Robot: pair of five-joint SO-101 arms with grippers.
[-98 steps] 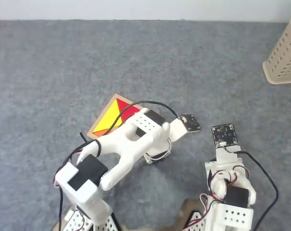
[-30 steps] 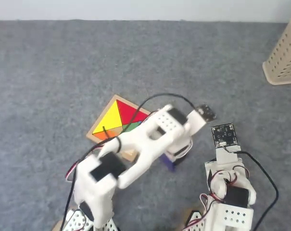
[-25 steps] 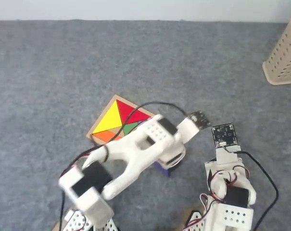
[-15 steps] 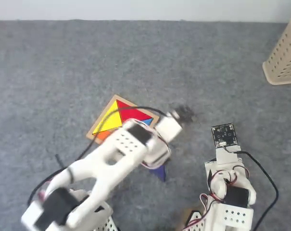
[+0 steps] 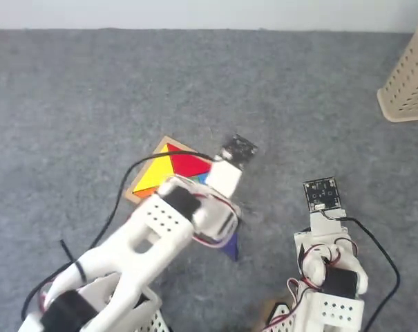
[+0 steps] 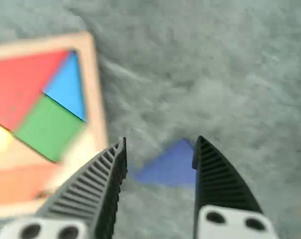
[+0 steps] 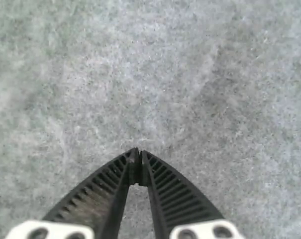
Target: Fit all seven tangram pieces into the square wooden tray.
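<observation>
The left gripper [image 6: 160, 142] is half open and empty over a blue triangle [image 6: 170, 167]. It lies flat on the surface just beside the tray [image 6: 96, 89], its long edge spanning the gap. The right gripper [image 7: 139, 152] is closed and empty.

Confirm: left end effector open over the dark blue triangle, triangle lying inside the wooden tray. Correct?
Not quite. The dark blue triangle lies on the grey carpet outside the wooden tray, beside its edge, as the left wrist view shows. The left end effector is open over it, as you said.
</observation>
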